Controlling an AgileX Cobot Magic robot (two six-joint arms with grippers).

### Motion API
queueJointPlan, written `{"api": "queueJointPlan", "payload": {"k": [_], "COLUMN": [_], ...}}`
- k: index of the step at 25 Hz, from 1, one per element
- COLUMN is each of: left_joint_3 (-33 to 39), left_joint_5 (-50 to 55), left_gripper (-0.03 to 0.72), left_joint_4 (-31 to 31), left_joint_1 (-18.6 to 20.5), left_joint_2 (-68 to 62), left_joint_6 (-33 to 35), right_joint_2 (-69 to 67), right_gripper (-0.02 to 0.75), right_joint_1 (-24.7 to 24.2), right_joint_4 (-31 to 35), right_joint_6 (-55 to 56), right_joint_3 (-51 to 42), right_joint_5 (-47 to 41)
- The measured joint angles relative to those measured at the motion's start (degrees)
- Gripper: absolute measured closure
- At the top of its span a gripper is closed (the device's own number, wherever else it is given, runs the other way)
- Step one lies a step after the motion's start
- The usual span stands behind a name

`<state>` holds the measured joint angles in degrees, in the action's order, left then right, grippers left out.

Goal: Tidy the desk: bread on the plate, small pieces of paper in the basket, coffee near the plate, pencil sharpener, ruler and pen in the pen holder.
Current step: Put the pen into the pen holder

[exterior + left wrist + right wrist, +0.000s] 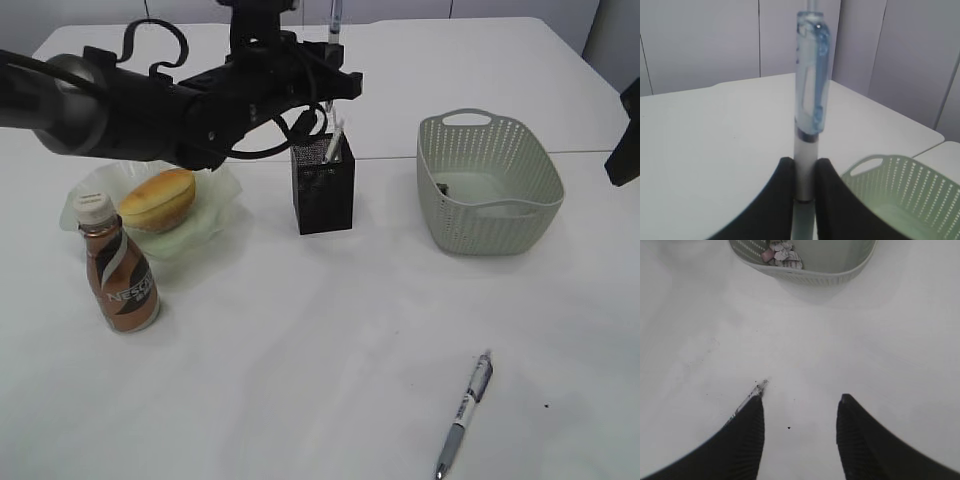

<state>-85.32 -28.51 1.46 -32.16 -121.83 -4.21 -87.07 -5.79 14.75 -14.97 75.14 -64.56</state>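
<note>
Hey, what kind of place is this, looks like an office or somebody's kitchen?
Probably a lab or office test bench, not a kitchen: plain white tables butted together, bare grey wall panels behind, and a staged desk set of mesh pen holder, basket and coffee bottle.

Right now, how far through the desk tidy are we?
Done: bread on the plate, coffee bottle beside it, paper scraps in the basket. In hand: the left claw grips a blue pen upright above the pen holder. Left: the second pen lies on the table near the open right claw.
</note>
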Motion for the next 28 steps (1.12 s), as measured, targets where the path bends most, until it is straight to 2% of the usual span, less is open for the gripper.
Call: {"api": "queueJointPlan", "payload": {"k": [14,28], "left_joint_3": [0.0,0.0], "left_joint_5": [-0.7,-0.3], "left_gripper": [0.632,0.632], "left_joint_4": [3.1,4.3], "left_joint_1": [0.1,2.0], "left_joint_2": [-4.9,-7.7], "left_joint_6": [0.0,0.0], "right_joint_2": [0.0,0.0], "right_gripper": [0.36,0.36], "right_joint_1": [0.0,0.0], "right_joint_4": [0.0,0.0], "right_joint_6": [2.6,2.7], "right_joint_3": [0.0,0.0], "right_joint_5": [-0.2,-0.2]}}
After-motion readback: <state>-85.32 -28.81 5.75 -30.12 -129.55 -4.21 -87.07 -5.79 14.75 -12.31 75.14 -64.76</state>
